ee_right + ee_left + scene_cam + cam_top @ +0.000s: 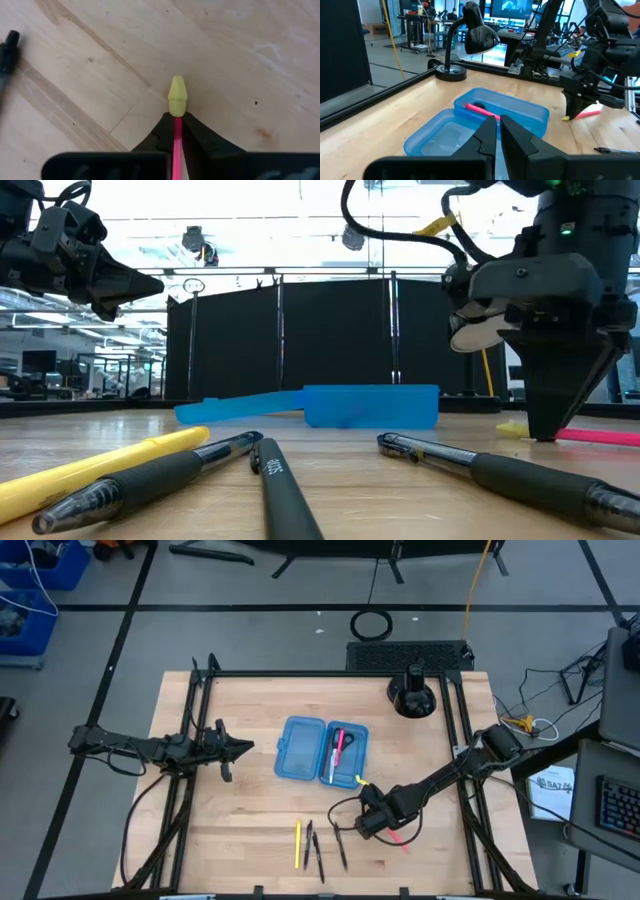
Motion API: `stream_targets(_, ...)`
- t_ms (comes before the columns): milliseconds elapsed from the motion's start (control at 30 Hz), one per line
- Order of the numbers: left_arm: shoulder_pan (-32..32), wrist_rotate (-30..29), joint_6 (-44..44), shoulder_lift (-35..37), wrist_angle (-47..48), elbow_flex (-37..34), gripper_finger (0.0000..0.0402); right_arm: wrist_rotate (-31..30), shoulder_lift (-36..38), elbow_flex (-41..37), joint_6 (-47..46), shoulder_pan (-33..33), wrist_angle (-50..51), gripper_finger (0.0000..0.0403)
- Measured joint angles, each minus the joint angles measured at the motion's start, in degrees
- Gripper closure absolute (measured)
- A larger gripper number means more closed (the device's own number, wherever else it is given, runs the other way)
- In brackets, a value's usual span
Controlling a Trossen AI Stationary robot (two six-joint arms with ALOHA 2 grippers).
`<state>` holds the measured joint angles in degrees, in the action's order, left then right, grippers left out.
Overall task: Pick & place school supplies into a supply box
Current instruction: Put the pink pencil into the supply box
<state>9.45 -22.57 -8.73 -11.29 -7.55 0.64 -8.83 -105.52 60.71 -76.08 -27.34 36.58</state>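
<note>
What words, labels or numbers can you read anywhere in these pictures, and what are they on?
Nothing can be read outright.
White print on the middle black pen: too small to read.
Dark print on the white sheet beside the table: too blurred to read.
Lit screens in the room behind: blurred, unreadable.
Blue case and pink pen: no print visible.
</note>
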Motion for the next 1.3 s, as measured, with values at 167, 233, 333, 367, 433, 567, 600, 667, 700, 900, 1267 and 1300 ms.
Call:
stream_targets(167, 0.02, 0.0, 0.0, -0.02, 0.04, 0.0, 0.0376, -1.3, 5.48, 0.06, 0.23, 0.32, -0.53, 0.0393)
stream_targets(233, 0.02, 0.0, 0.0, 0.0, 0.01, 0.0, 0.0376, -2.62, 8.01, 0.21, 0.24, 0.4, -1.97, 0.0393)
stream_targets(333, 0.02, 0.02, -0.02, 0.0, 0.02, 0.0, 0.0376, -3.94, 10.47, 0.46, 0.24, 0.38, -3.03, 0.0395)
stream_targets(367, 0.02, 0.02, -0.02, -0.02, 0.05, 0.0, 0.0376, -4.51, 10.88, 0.38, 0.26, 0.34, -3.57, 0.0395)
stream_targets(433, 0.02, 0.04, -0.03, 0.0, 0.04, 0.0, 0.0376, -5.63, 11.92, 0.24, 0.38, 0.31, -5.78, 0.0395)
stream_targets(567, 0.0, 0.05, -0.42, 0.0, 0.02, 0.0, 0.0376, -9.62, 13.83, 0.46, 1.67, 1.84, -12.98, 0.0395)
stream_targets(600, 0.02, 0.04, -0.42, -0.01, 0.01, 0.0, 0.0376, -10.88, 14.13, 0.43, 1.84, 2.71, -14.7, 0.0395)
stream_targets(667, 0.0, -0.09, -0.37, 0.0, -0.33, 0.0, 0.0376, -13.76, 14.8, 0.43, 2.14, 5.04, -18.4, 0.0395)
stream_targets(700, 0.02, -0.44, 0.02, -0.02, -0.66, 0.0, 0.0376, -15.08, 15.21, 0.43, 3.06, 6.41, -20.23, 0.0395)
stream_targets(900, 0.02, -1.31, 0.74, -0.02, -3.19, 0.0, 0.0376, -15.12, 15.96, 0.54, 9.68, 16.89, -25.89, 0.0382)
stream_targets(1267, 0.02, -1.21, 3.71, -0.01, -3.02, 0.0, 0.0376, -13.43, 15.99, -4.31, 10.33, 32.88, -29.91, 0.0394)
stream_targets(1300, 0.02, -1.22, 4.61, 0.0, -3.02, 0.0, 0.0376, -13.39, 16.0, -5.05, 9.39, 32.99, -29.99, 0.0394)
